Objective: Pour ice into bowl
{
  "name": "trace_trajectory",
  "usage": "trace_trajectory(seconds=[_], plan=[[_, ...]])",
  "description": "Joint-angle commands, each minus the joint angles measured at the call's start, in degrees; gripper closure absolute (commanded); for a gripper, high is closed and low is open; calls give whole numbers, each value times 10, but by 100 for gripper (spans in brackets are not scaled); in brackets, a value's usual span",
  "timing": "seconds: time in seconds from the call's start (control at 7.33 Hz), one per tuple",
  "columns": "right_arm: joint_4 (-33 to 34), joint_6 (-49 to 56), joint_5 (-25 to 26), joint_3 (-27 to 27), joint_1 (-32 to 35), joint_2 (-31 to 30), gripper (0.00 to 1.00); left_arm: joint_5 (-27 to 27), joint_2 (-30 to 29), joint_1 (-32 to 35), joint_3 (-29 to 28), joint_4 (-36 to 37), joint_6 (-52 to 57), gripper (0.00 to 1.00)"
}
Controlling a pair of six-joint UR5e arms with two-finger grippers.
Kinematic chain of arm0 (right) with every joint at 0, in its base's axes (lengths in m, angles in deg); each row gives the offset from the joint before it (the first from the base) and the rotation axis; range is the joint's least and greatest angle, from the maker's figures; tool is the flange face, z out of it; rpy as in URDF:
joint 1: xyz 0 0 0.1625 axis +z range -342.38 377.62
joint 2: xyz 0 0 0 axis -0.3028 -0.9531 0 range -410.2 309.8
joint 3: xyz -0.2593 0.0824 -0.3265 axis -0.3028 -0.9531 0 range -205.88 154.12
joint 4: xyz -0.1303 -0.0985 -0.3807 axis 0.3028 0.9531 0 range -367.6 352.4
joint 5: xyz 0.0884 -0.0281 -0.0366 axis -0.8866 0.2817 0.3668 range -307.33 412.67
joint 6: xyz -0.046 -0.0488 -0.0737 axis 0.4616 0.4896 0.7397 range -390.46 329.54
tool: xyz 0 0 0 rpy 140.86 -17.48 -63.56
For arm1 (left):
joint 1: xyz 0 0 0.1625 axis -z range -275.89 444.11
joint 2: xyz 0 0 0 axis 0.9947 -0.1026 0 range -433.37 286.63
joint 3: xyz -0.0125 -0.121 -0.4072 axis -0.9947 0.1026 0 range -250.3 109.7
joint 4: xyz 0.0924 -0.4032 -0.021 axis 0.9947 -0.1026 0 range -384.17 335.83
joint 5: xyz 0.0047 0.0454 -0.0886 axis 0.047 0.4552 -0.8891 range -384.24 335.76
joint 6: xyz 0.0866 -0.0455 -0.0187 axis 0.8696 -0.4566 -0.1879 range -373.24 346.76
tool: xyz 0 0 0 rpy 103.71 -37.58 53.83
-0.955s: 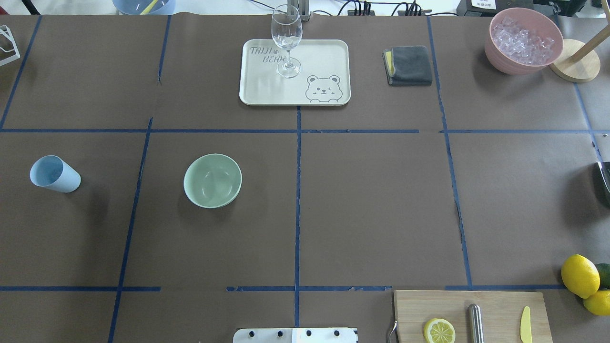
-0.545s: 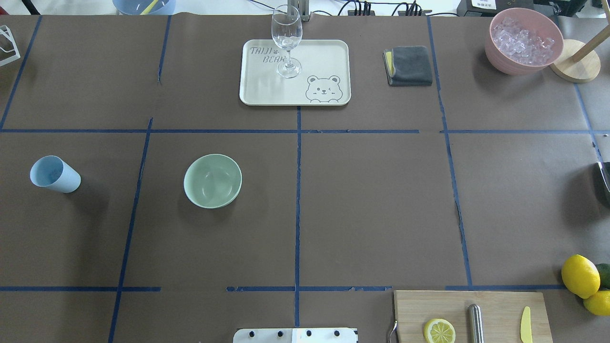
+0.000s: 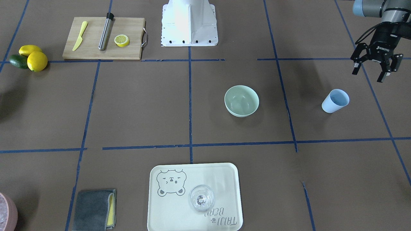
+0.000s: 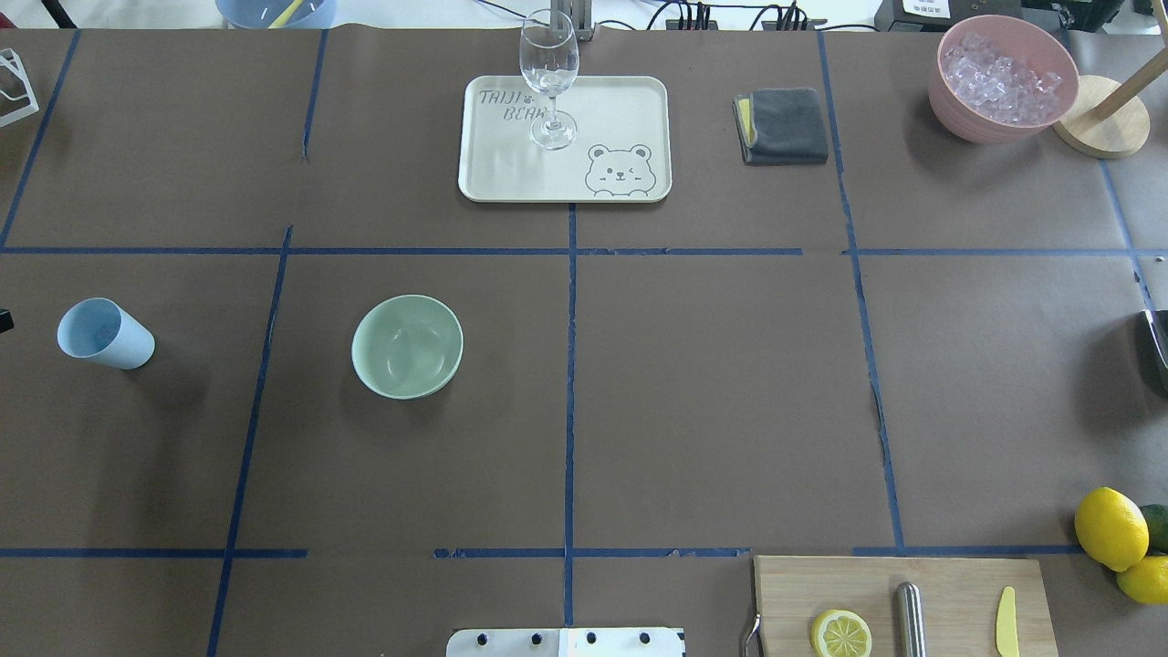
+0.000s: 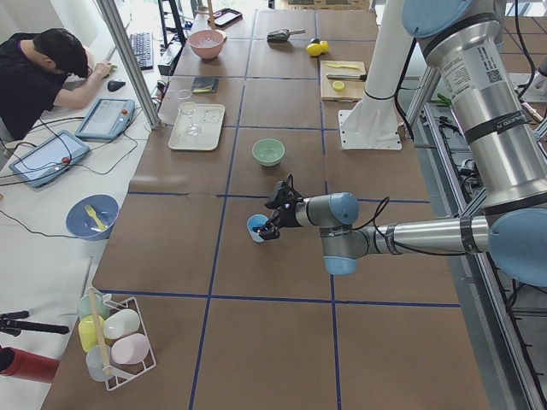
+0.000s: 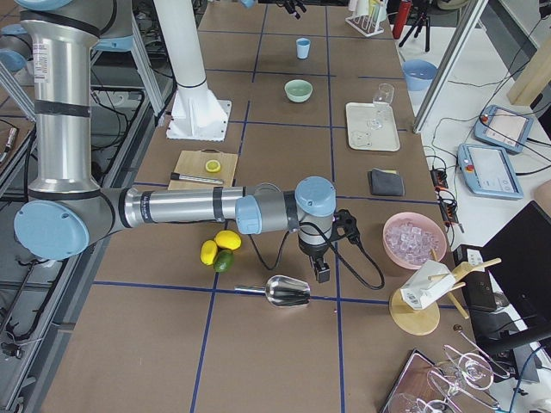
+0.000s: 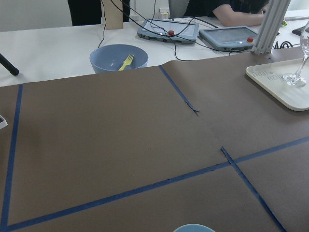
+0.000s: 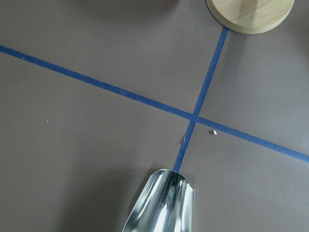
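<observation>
The pale mint-green bowl [image 4: 407,346] [image 3: 241,101] stands upright and holds nothing, left of the table's middle. A light blue cup [image 4: 105,333] [image 3: 335,101] stands further left; its blue inside shows, and no ice is seen in it. My left gripper [image 3: 368,74] hangs open and holds nothing, raised on the cup's outer side, and is apart from it. The cup's rim [image 7: 193,228] just shows at the bottom of the left wrist view. My right gripper [image 6: 323,274] hovers over a metal scoop [image 6: 288,291] [image 8: 161,203] lying on the table. This gripper is open.
At the back, a cream tray [image 4: 620,109] carries a wine glass [image 4: 548,64], with a grey cloth [image 4: 781,125] to its right. A pink bowl [image 4: 1002,78] of whitish pieces is far right. A cutting board [image 4: 958,593] and lemons [image 4: 1110,527] sit front right. A person [image 5: 43,77] sits beyond the table.
A dark tip of my left gripper has appeared at the overhead view's left edge, beside the cup. The bowl, cup and everything else have stayed where they were.
</observation>
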Motion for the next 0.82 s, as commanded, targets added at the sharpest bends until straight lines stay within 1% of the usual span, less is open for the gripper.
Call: trace_trajectory(seconds=[0.0,0.14,0.27,0.41,0.55,0.68], plan=[[-2,0,1,0,0,-3,0,156,3,-123,-7,4,-56,0],[-3,0,1,-1,0,-6,0,227,3,-183,-9,18,-96,0],[-2,0,1,-2,0,-6,0,285,-3,-217,-18,55,-137,0],[-2,0,1,-2,0,-6,0,322,-17,-245,-21,89,-168,0],[-2,0,1,-2,0,-7,0,350,-38,-255,-30,130,-195,0],[-3,0,1,-1,0,-10,0,369,-69,-256,-58,147,-209,0]])
